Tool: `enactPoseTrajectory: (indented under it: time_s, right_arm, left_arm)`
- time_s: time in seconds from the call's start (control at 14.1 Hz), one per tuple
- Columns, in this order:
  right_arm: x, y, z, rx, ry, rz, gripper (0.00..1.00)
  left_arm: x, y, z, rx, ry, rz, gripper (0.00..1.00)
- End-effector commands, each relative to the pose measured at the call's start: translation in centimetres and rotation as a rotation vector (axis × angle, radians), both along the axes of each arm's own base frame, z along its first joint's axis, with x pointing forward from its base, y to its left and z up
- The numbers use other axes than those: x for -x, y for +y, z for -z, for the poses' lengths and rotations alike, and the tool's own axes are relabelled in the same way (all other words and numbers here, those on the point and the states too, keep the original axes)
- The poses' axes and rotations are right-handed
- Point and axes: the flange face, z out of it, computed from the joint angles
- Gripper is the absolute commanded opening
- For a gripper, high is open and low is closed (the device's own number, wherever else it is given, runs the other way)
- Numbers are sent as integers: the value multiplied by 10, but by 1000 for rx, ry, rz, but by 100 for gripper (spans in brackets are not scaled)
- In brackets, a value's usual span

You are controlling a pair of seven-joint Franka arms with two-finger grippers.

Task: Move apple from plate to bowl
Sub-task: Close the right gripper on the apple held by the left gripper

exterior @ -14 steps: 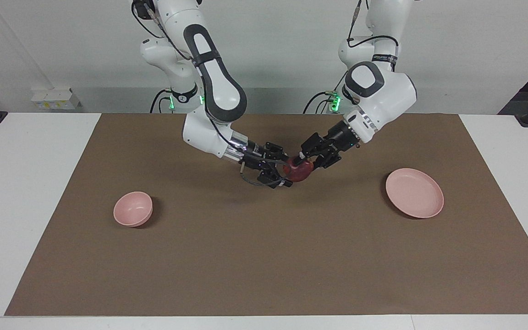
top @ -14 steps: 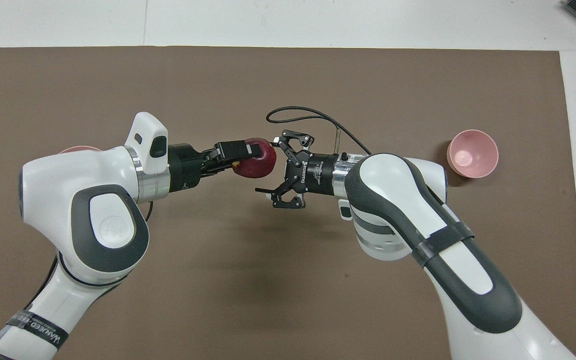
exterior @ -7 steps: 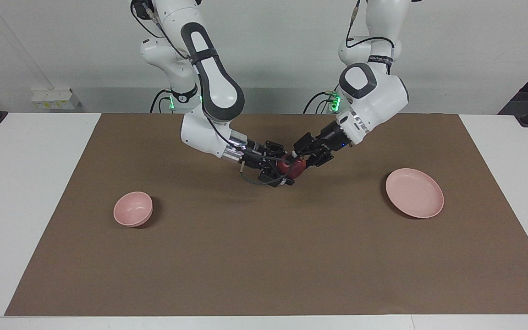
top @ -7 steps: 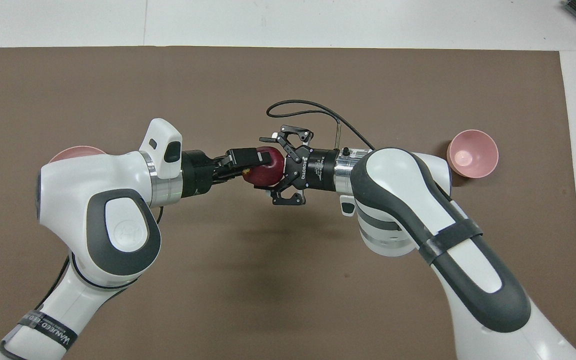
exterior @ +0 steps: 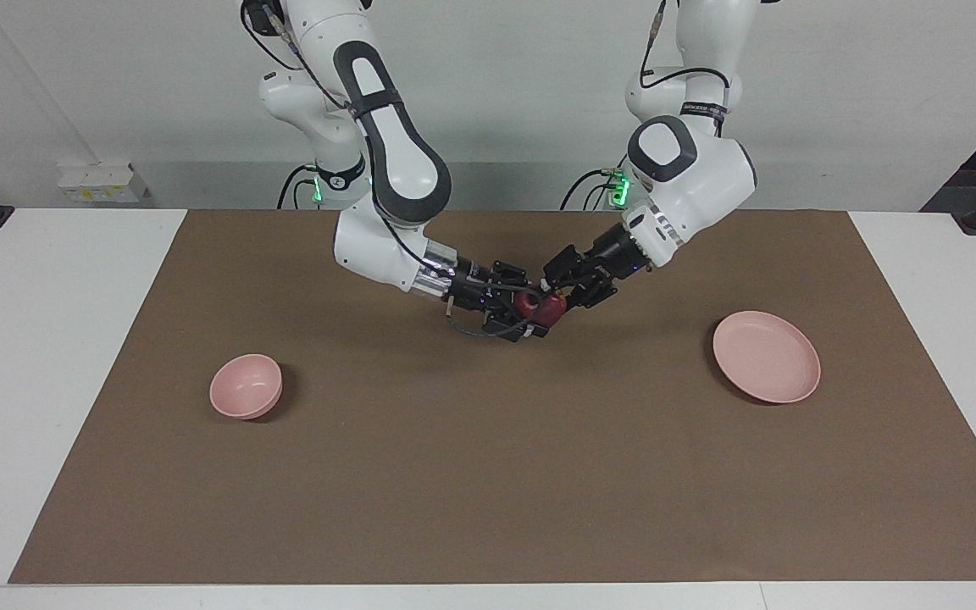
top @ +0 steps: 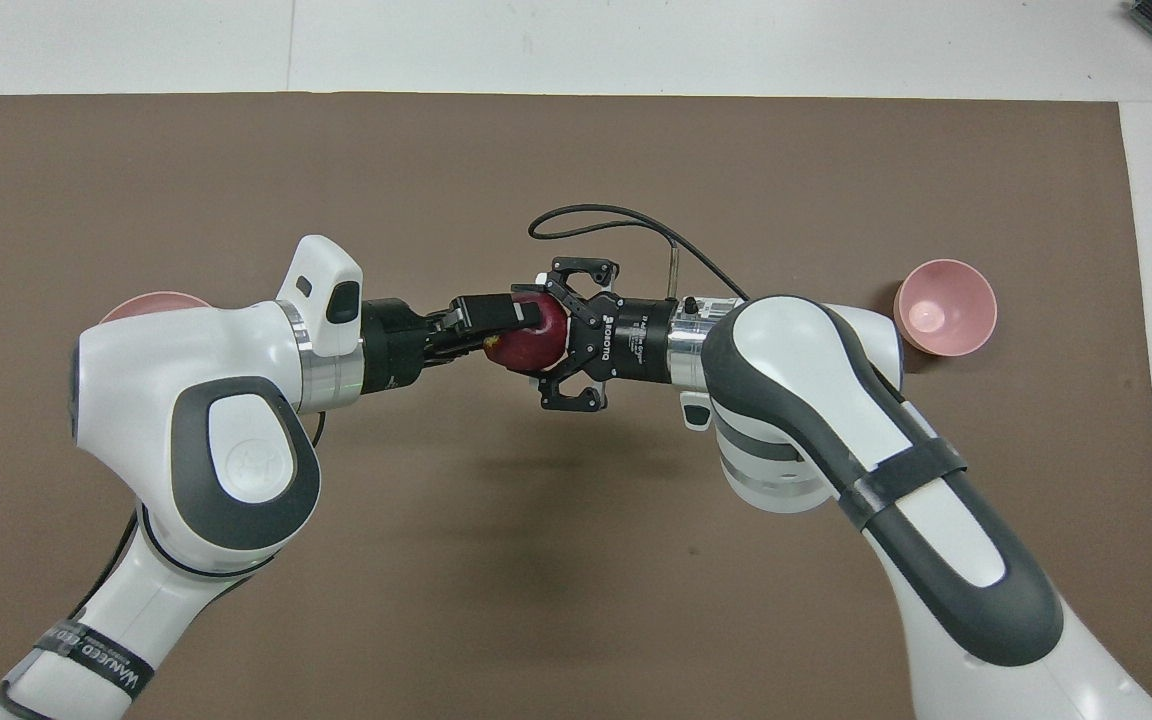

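Here we see the handover stage, midway through the task. Nearest the robots, both arms reach in over the middle of the brown mat (exterior: 488, 474) that covers the desk (exterior: 47, 356), and the two grippers meet in the air above it. The left gripper (exterior: 557, 295), coming from the plate's end, has its fingers pinching the apple (exterior: 546, 310); in the overhead view one dark finger (top: 488, 310) lies across the top of the fruit. The right gripper (top: 548, 335), coming from the bowl's end, has its fingers spread around the apple, one tip on either side of it; we judge that they have not yet clamped, though contact cannot be ruled out. The apple hangs between the two, clear of the mat, well apart from both dishes.

Farther from the robots, toward the left arm's end, the plate (exterior: 766, 357) lies bare, so we take the pick-up as done. At about the same distance, toward the right arm's end, the bowl (exterior: 245, 386) stands bare too.

What is left, in our judgement: the right fingers must press onto the apple, the left fingers must let go, and the right arm must carry the fruit over the bowl and release it there. A slip during the exchange is the main risk.
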Motion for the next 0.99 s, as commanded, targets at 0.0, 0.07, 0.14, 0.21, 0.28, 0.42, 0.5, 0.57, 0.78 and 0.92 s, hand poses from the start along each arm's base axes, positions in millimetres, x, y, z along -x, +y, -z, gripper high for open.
enactPoseTrajectory:
  time_s: [0.0, 0.07, 0.14, 0.21, 0.28, 0.42, 0.5, 0.57, 0.78, 0.92]
  right_arm:
    - [-5, -2, -8, 5, -44, -4, 0]
    - [-5, -2, -8, 5, -44, -4, 0]
    - [-6, -2, -8, 5, -42, -2, 0]
    - [-6, -2, -8, 5, -42, -2, 0]
    - [-6, -2, -8, 6, -42, -1, 0]
    - [-6, -2, -8, 6, -42, -1, 0]
    - [-6, -3, -8, 7, -42, 1, 0]
    - [-6, -3, -8, 7, -42, 1, 0]
    - [-5, -5, -5, 16, -44, 0, 0]
    - [-2, -8, -9, 24, -46, -2, 0]
  left_arm:
    - [5, -8, -4, 19, 30, 20, 96]
    - [4, -7, -4, 16, 29, 21, 100]
    - [5, -6, -5, 5, 20, 28, 100]
    - [3, -3, -5, 0, 18, 25, 100]
    - [3, -2, -7, -1, 14, 25, 100]
    - [3, 2, -13, -13, -3, 26, 100]
    - [2, 8, -14, -31, -14, 25, 100]
    - [-1, 18, -15, -58, -22, 34, 100]
    - [-11, 62, -13, -198, -3, 147, 100]
    - [-16, 93, -14, -334, 17, 239, 100]
